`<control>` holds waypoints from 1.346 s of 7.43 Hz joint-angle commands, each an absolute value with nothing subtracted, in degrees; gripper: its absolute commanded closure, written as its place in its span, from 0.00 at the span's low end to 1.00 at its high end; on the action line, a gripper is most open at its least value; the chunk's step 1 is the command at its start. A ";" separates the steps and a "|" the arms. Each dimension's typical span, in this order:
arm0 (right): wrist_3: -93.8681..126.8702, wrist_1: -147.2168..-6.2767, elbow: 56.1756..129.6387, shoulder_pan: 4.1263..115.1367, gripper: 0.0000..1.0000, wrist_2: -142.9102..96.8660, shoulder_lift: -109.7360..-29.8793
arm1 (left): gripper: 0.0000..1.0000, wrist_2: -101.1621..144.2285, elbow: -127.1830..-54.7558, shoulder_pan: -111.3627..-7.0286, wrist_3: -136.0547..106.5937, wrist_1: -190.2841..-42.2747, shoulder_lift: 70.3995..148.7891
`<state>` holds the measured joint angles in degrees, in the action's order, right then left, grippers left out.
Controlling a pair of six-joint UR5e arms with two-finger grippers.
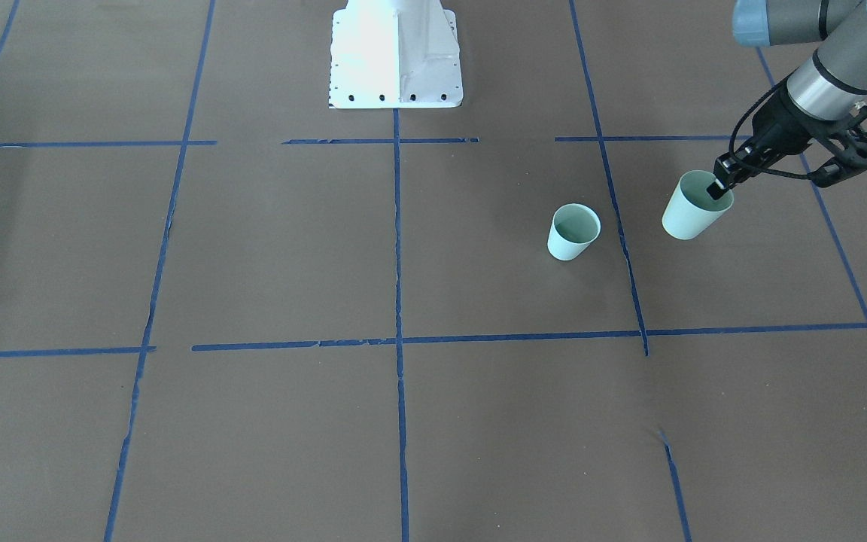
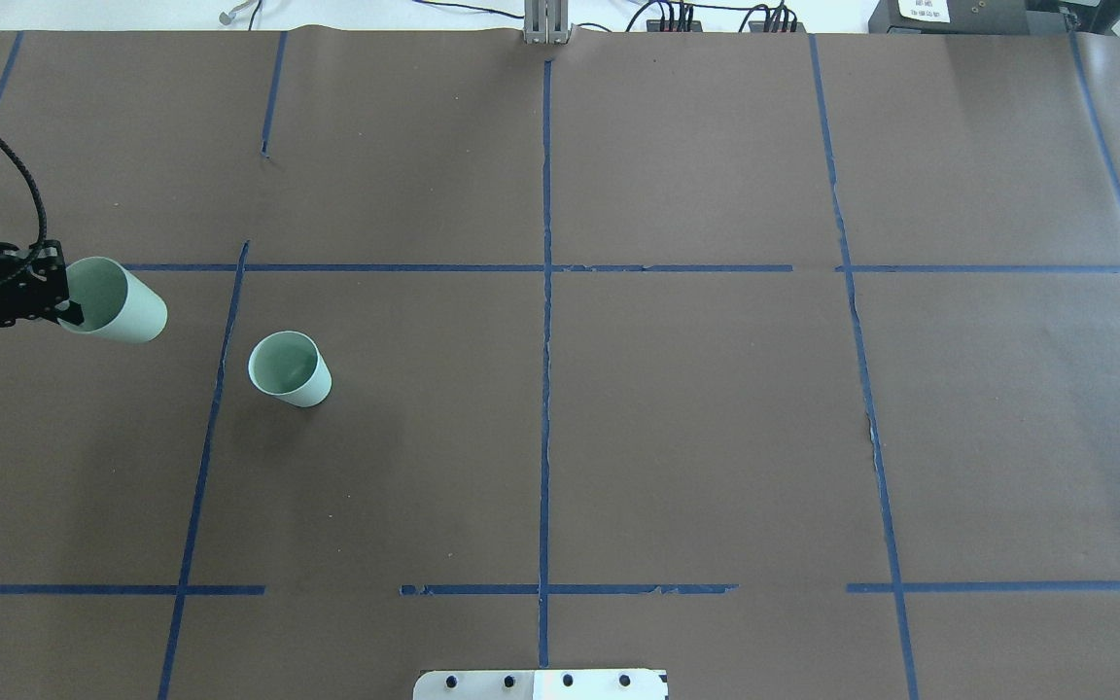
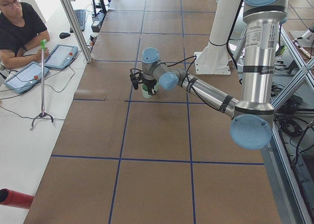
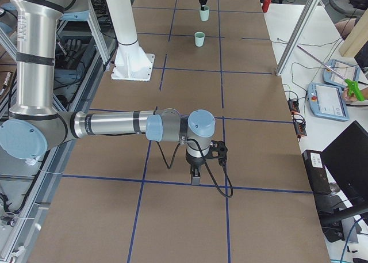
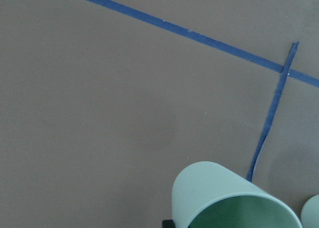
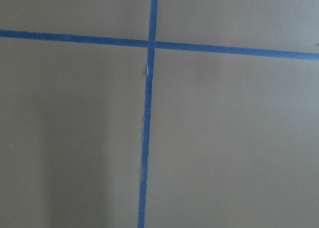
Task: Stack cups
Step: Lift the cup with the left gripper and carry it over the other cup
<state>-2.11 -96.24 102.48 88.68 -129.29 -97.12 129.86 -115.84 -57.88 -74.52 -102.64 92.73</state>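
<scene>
While the left end effector (image 1: 719, 187) is clenched on the rim of one mint-green cup (image 1: 693, 218), that cup hangs tilted from it, mouth toward the fingers and base angled away. One finger is inside the rim; the outer one is hard to make out. The base clears the bench (image 1: 268, 248). The left wrist view shows the same cup right under the camera, green inside facing up.

The second mint-green cup (image 1: 573, 232) stands upright on the bench, mouth up, near the left end effector on its right-hand side – apart from the held one, not touching. A blue tape line (image 1: 618, 226) runs between the two cups.

The right end effector (image 4: 196, 176) is well apart from both cups, pointing straight down well above the bench beside a tape crossing (image 6: 152, 43). It shows only in the side view, so clenched or released – can't tell. Nothing is seen in it from the right wrist camera, just brown paper and tape.
</scene>
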 commanded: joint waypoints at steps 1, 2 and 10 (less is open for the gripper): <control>-2.11 -96.24 102.48 88.68 0.00 -129.29 -97.12 | 1.00 129.38 -116.63 -53.30 -85.39 -100.90 97.81; -2.11 -96.24 102.48 88.68 0.00 -129.29 -97.12 | 1.00 127.63 -116.37 -48.82 -90.56 -100.90 98.95; -2.11 -96.24 102.48 88.68 0.00 -129.29 -97.12 | 1.00 126.04 -116.28 -45.79 -93.34 -100.90 100.19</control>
